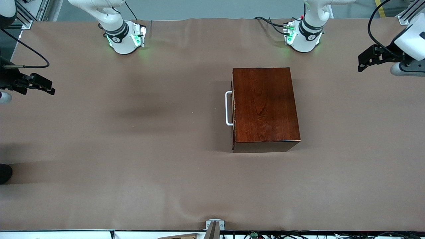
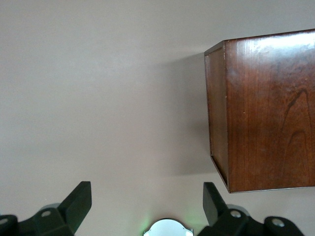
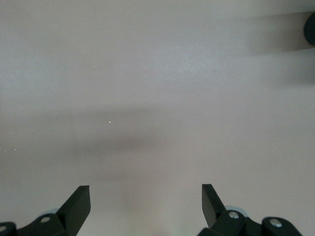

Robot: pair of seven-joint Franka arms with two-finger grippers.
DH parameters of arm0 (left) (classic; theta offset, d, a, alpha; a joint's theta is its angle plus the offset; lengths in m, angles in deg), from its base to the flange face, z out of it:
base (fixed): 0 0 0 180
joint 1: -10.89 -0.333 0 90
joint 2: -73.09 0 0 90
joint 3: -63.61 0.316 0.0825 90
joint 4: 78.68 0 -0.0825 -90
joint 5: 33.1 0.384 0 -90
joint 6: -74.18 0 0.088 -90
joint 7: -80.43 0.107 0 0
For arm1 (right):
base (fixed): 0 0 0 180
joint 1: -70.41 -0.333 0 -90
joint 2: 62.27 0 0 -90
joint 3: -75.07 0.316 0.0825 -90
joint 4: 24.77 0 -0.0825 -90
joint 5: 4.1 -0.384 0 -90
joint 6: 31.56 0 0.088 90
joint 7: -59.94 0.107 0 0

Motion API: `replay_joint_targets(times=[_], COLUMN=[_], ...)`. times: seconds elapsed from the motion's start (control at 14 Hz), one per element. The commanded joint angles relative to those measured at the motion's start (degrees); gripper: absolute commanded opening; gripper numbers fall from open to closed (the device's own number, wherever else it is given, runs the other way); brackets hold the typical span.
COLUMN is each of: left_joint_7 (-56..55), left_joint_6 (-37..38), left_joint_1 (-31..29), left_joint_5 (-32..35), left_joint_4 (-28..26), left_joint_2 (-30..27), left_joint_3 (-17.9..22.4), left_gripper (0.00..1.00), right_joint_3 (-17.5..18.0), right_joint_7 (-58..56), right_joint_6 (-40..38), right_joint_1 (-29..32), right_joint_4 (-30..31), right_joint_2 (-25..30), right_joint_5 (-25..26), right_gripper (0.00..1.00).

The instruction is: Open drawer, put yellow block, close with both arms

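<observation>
Plainly, the right gripper [image 1: 49,90] hangs spread wide and empty over the table [image 1: 132,172] at its own arm's end, well apart from the drawer [image 1: 233,109], whose white handle [image 1: 228,109] faces toward it. The left gripper [image 1: 362,64], also spread wide and empty, hovers at the other end, near the wooden box [image 1: 265,106] but at its closed back. So I judge the opening pull falls to the right arm; no yellow block is visible.
</observation>
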Motion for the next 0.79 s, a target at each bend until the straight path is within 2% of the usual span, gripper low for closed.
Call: replay_joint_targets(times=[0.0, 0.71], left_joint_7=[0.7, 3.5], left_joint_6=[0.4, -1.2], left_joint_1=[-1.0, -1.2], left_joint_5=[-1.6, -1.7], left_joint_4=[0.8, 0.8], left_joint_2=[0.3, 1.6], left_joint_3=[-1.1, -0.9], left_gripper=[1.00, 1.00], right_joint_3=[0.7, 0.7], right_joint_7=[-0.8, -0.8], right_joint_6=[-0.3, -0.3], right_joint_1=[1.0, 1.0], right_joint_4=[0.4, 0.5], right_joint_2=[0.5, 0.5], right_joint_5=[0.7, 0.6], right_gripper=[1.00, 1.00])
